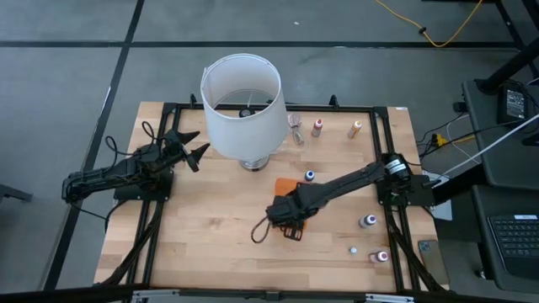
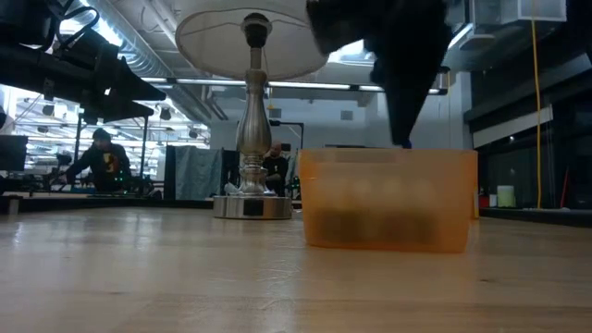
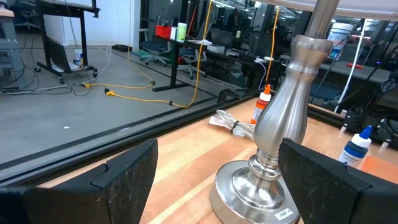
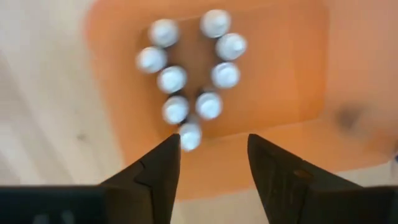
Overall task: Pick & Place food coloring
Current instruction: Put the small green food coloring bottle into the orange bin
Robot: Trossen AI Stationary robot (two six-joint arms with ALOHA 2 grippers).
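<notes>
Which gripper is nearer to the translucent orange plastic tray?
The right gripper: it hangs directly over the translucent orange plastic tray, fingers apart. The left gripper waits far across the table, beside the lamp.

place: robotics lab or workshop | evidence: wooden tabletop (image 1: 210,219) on grey concrete floor (image 1: 67,76) | yellow cable (image 3: 186,93) | seated person (image 2: 104,159) at workstation

Nine white-capped bottles (image 4: 186,87) in one orange tray (image 4: 280,74); one lamp (image 1: 242,105).
</notes>
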